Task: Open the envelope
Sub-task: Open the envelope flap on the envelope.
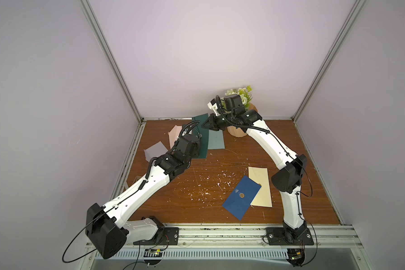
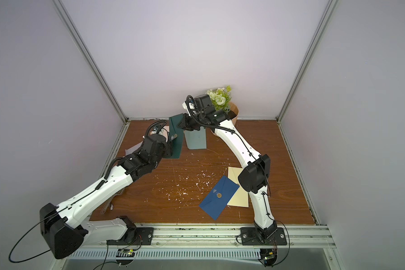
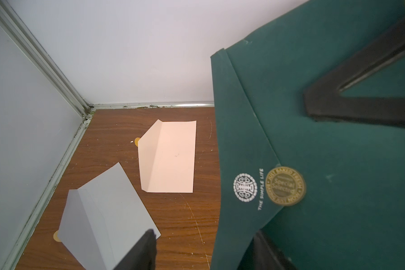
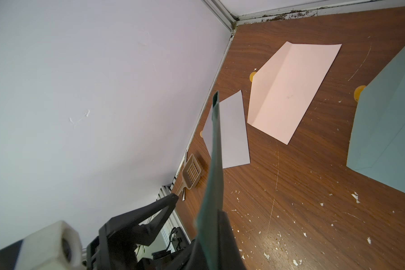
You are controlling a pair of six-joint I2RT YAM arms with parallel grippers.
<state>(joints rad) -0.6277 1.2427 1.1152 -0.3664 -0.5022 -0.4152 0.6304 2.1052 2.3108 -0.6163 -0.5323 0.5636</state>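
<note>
- We see the right gripper (image 1: 204, 125) pinched shut on the dark green envelope (image 1: 202, 147), holding it upright at the table's (image 1: 220, 168) 12 o'clock.
- The left gripper (image 3: 204, 233) stands spread at its 7 o'clock edge, perhaps touching.
- Its gold seal (image 3: 285, 185) sits on the flap tip.

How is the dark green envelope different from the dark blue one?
The dark green envelope stands upright, gripped by the right end effector; the dark blue envelope lies flat, untouched. The green one is near the back wall; the blue one is nearer the front, overlapping a cream envelope. Both have a round gold sticker on the flap.
</note>
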